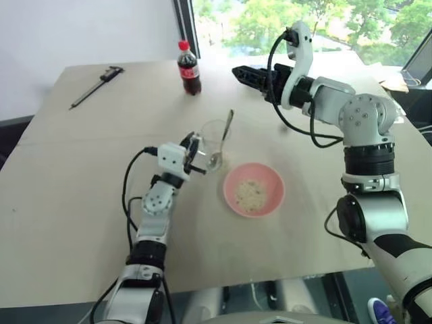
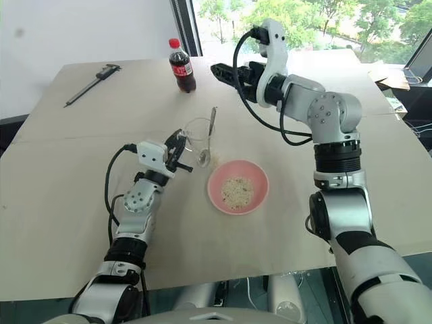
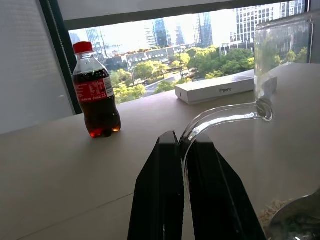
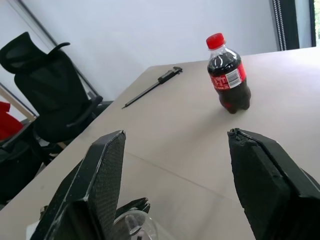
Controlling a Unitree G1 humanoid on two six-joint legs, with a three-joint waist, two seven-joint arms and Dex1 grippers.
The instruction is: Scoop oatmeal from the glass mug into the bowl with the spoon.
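The glass mug (image 1: 210, 135) stands upright mid-table, and my left gripper (image 1: 194, 156) is shut on its curved handle (image 3: 220, 117). The spoon (image 1: 224, 135) rests inside the mug. Its oval end is down at the bottom and its long handle leans over the far rim. A little oatmeal (image 3: 272, 210) lies at the mug's bottom beside the spoon's end. The pink bowl (image 1: 233, 177) sits just right of the mug with a heap of oatmeal (image 1: 251, 194) in it. My right gripper (image 1: 237, 73) hovers above the table beyond the mug, open and empty, its fingers (image 4: 102, 175) wide apart.
A cola bottle (image 1: 189, 69) with a red cap stands at the table's far side, and a dark caliper (image 1: 96, 86) lies at the far left. A white phone box (image 3: 217, 88) sits near the window edge. A black office chair (image 4: 50, 90) stands beyond the table's left.
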